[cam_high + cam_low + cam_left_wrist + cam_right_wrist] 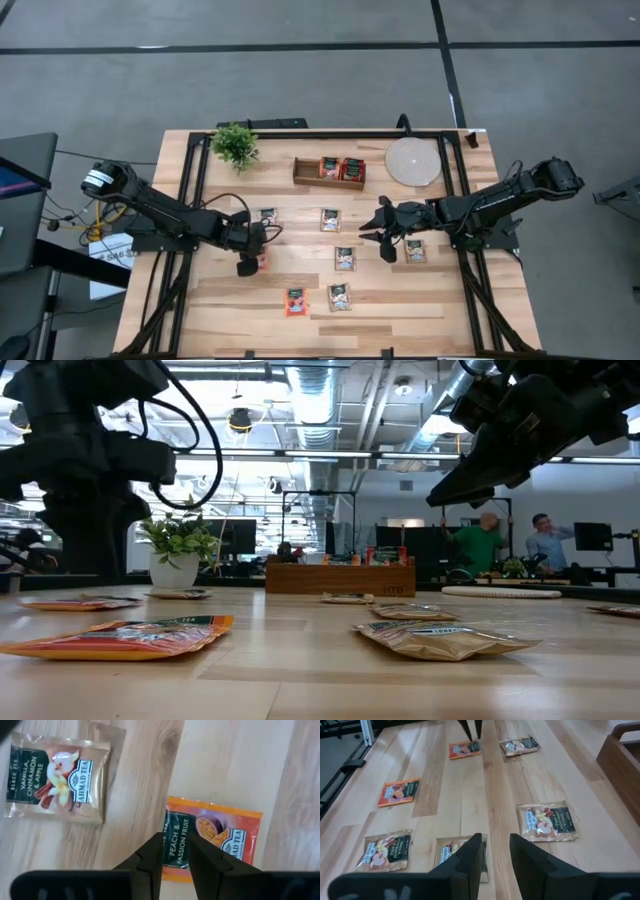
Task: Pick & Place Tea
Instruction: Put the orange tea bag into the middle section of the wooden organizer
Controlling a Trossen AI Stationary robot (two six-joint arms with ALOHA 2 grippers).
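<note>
Several flat tea sachets lie spread on the wooden table, and two red ones stand in the brown tray. My left gripper points down, narrowly open, over one edge of an orange peach-and-passion-fruit sachet. A pale vanilla sachet lies flat beside it. My right gripper hangs open well above the table, between two pale sachets. My left gripper comes at the orange sachet's edge from above, one finger on either side of that edge. The sachet lies flat on the table. I cannot tell whether the fingertips touch it.
A potted plant and a round pale disc stand at the far edge beside the tray. An orange sachet and a pale one lie near the front edge. Bare wood shows between the sachets. People stand in the room behind.
</note>
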